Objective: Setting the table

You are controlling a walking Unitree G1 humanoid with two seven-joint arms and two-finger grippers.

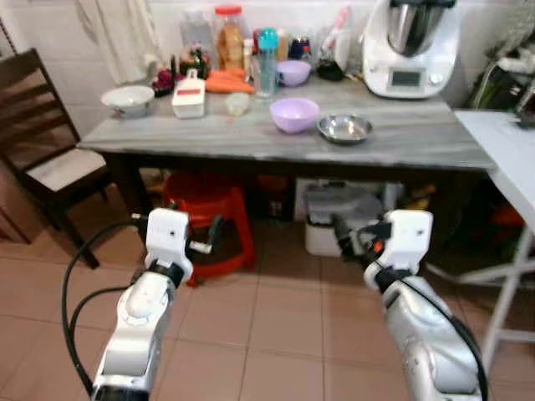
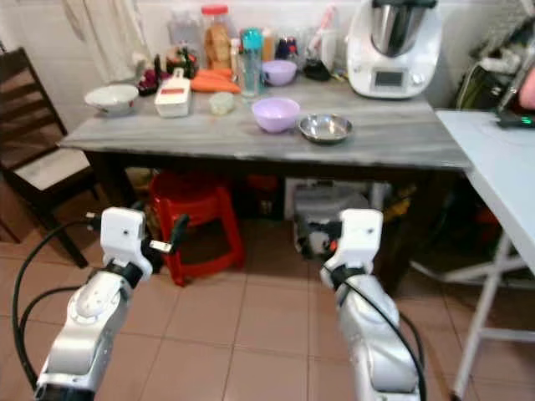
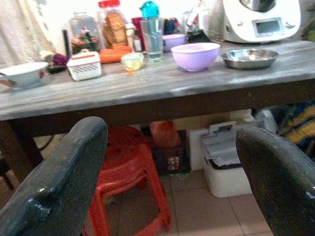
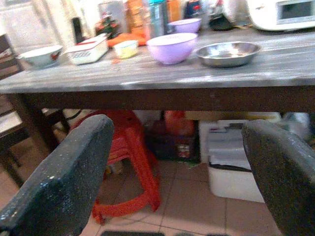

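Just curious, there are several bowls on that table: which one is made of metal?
The steel bowl, shallow and shiny, near the table's front edge just right of the big purple bowl. The white bowl and small purple bowl aren't metal.

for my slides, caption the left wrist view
Open left gripper faces a grey table with purple bowl and steel dish.

home kitchen: food processor (image 1: 411,46), bowls (image 1: 294,114), jars (image 1: 229,35), tiled floor (image 1: 276,334).

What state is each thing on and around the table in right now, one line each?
Left gripper: open, holds nothing.
Right gripper: open, holds nothing.
Purple bowl: upright on the table.
Steel bowl: upright, looks empty, beside the purple bowl.
White bowl: upright, near the left end.
Glass: upright.
Red stool: tucked under the table.
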